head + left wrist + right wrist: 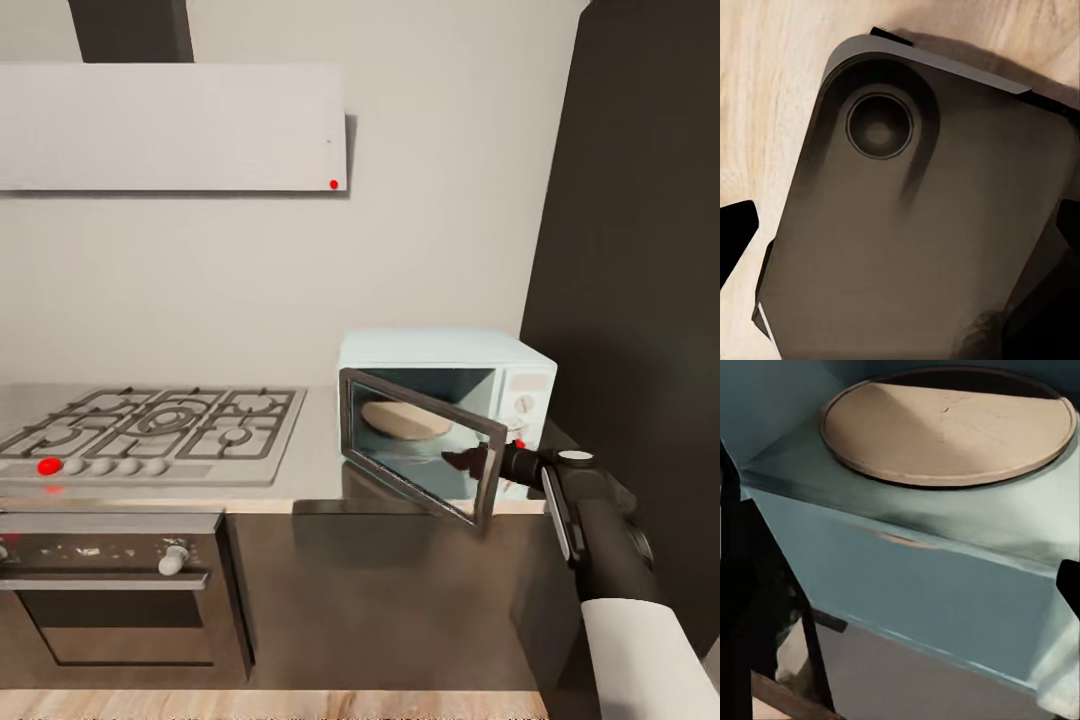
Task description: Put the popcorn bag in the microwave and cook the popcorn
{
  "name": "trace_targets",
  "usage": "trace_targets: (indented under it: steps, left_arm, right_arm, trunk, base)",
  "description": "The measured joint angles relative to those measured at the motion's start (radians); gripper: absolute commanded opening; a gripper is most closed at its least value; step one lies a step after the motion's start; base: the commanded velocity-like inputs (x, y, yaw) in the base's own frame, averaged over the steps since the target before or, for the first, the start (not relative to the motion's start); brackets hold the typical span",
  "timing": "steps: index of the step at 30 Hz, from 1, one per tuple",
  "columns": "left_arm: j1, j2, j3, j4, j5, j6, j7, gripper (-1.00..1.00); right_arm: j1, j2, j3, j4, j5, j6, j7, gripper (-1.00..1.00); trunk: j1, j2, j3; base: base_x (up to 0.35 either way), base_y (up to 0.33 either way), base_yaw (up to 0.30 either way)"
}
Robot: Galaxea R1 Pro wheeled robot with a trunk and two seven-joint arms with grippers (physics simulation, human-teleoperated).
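Microwave (446, 392): pale mint-blue, on the counter (318, 450) at the right, right of the gas hob (150, 432); door (420, 460) swung part open toward the near side
Inside: round tan turntable plate (949, 424) on the floor of the cavity
Right jaws (478, 462): at the door's free edge; cannot tell whether apart or together
Left jaws: cannot tell; left wrist view looks onto the robot's dark base (922, 225) over wooden floor (765, 90)

Light grey countertop (318, 455), gas hob (150, 432) inset, microwave (450, 370) on it
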Motion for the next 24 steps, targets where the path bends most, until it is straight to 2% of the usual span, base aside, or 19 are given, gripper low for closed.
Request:
trace_targets:
  steps: [2, 5, 8, 16, 22, 24]
  left_arm:
    - [0.0, 0.0, 0.0, 0.0, 0.0, 0.0, 0.001, 1.0]
    - [0.0, 0.0, 0.0, 0.0, 0.0, 0.0, 0.001, 1.0]
    - [0.0, 0.0, 0.0, 0.0, 0.0, 0.0, 0.001, 1.0]
    - [0.0, 0.0, 0.0, 0.0, 0.0, 0.0, 0.001, 1.0]
    - [0.0, 0.0, -0.001, 0.0, 0.0, 0.0, 0.002, 1.0]
    - [0.0, 0.0, 0.0, 0.0, 0.0, 0.0, 0.002, 1.0]
  right_arm:
    - [0.0, -0.017, 0.001, 0.0, -0.001, 0.001, 0.02, 1.0]
    - [0.0, -0.061, 0.001, 0.0, -0.001, 0.002, 0.115, 1.0]
    - [0.0, -0.087, 0.001, 0.0, -0.001, 0.002, 0.143, 1.0]
    - [0.0, -0.116, 0.001, 0.0, -0.002, 0.002, 0.183, 1.0]
    - [0.0, -0.122, 0.0, 0.002, -0.002, 0.003, 0.19, 1.0]
    - [0.0, -0.138, 0.0, 0.002, -0.002, 0.002, 0.19, 1.0]
  trunk:
    - [0.0, 0.0, 0.0]
    - [0.0, 0.0, 0.0]
    - [0.0, 0.0, 0.0]
    - [0.0, 0.0, 0.0]
    - [0.0, 0.0, 0.0]
    - [0.0, 0.0, 0.0]
  base:
    - [-0.116, 0.282, 0.0]
    - [-0.117, 0.255, 0.0]
    - [-0.118, 0.237, 0.0]
    - [-0.119, 0.233, 0.0]
    - [-0.122, 0.207, 0.0]
    - [-0.127, 0.19, 0.0]
